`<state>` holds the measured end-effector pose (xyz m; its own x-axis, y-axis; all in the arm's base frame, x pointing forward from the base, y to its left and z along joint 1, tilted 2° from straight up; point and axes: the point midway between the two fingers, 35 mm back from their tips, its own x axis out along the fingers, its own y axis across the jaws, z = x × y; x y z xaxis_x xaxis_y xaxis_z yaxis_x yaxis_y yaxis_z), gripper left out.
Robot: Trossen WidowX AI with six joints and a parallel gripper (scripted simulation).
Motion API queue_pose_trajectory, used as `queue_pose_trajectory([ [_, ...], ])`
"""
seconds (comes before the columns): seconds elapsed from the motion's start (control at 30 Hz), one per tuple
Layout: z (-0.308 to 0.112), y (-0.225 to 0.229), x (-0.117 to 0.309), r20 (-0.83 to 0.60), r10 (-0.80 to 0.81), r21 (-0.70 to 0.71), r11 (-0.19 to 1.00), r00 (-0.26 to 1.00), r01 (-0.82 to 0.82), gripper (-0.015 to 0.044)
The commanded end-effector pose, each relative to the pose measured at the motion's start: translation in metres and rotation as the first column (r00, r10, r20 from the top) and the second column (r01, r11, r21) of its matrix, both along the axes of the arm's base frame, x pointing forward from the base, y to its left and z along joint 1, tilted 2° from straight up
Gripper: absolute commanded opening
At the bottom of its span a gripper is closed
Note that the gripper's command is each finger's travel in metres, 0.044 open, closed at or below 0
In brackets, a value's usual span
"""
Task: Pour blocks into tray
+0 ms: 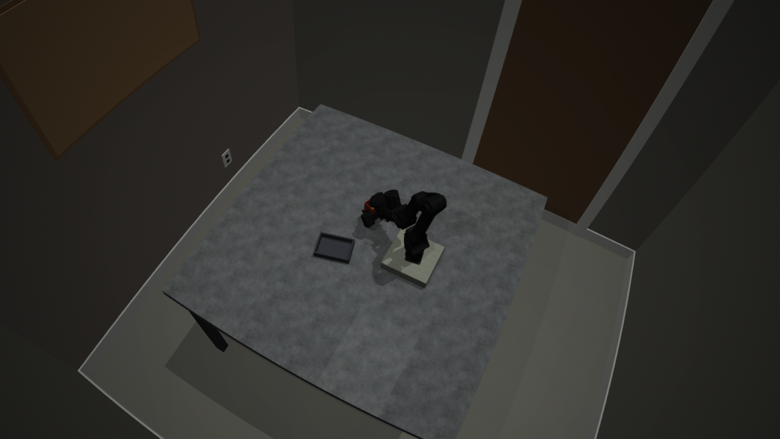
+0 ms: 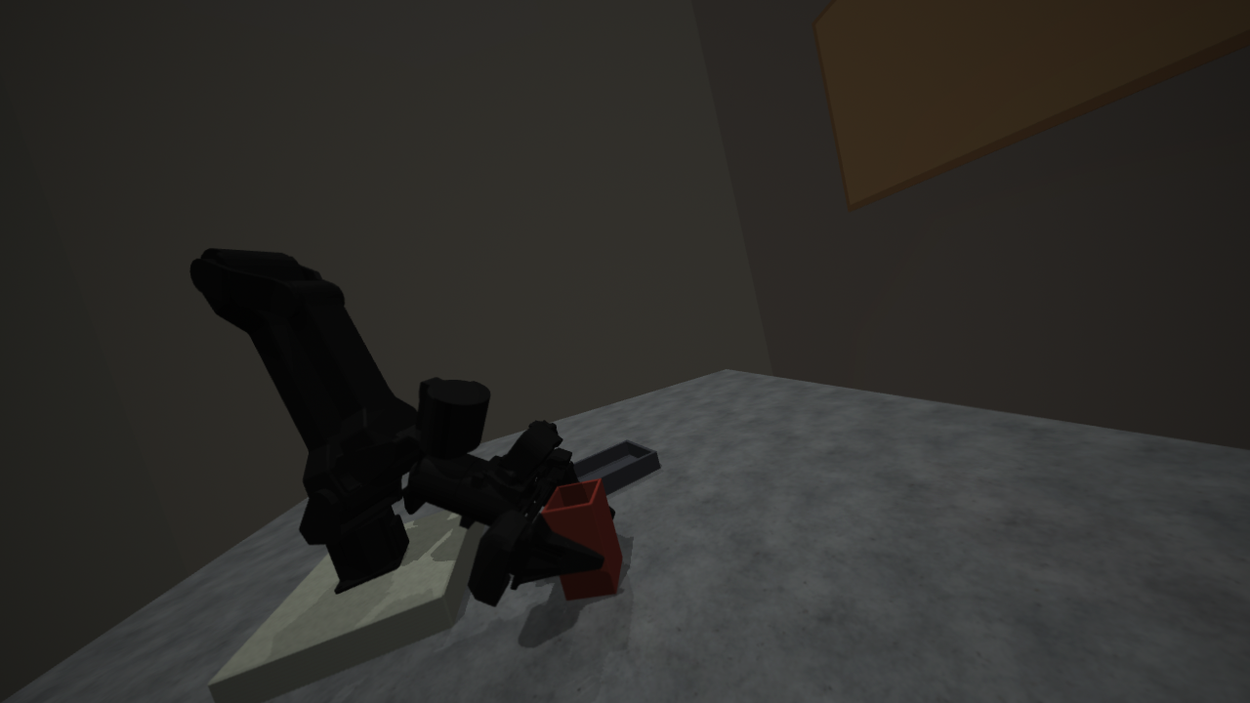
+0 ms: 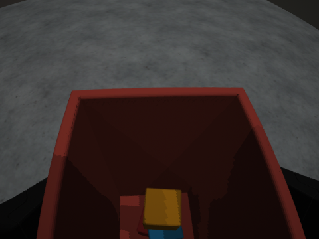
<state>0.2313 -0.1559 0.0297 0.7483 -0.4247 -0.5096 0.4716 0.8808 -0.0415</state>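
The red square cup [image 1: 368,206] [image 2: 599,524] [image 3: 157,92] stands upright on the table [image 1: 272,218] [image 2: 874,524] [image 3: 159,40]. Inside, at its bottom, the wrist view shows a yellow-orange block [image 3: 163,207] on top of a blue block [image 3: 166,233], with a dark red block [image 3: 141,227] partly hidden beside them. My gripper [image 1: 369,208] [image 2: 606,536] is open around the cup, with a finger close along either side. Whether the fingers touch the walls cannot be told. The shallow dark tray [image 1: 333,247] [image 2: 625,478] lies on the table apart from the cup, with no block seen in it.
The arm stands on a pale square base [image 1: 403,270] [image 2: 350,642], right of the tray in the top view. In the exterior view the arm and cup hide part of the tray. The table's long front edge [image 1: 283,364] runs below the tray in the top view.
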Motion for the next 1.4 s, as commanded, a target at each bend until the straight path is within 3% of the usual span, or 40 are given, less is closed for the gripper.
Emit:
queue_pose_trajectory([
  [0.0,-0.001,-0.001,0.000,0.000,-0.007,0.001,1.000,1.000,0.007,0.0335],
  [0.13,-0.001,-0.001,0.000,0.000,-0.007,0.001,1.000,1.000,0.007,0.0335],
  [0.7,-0.001,-0.001,0.000,0.000,-0.007,0.001,1.000,1.000,0.007,0.0222],
  [1.0,0.010,0.000,0.001,0.000,-0.007,0.001,1.000,1.000,0.007,0.0000],
  [1.37,0.027,0.002,0.000,0.001,-0.007,0.001,1.000,1.000,0.007,0.0000],
])
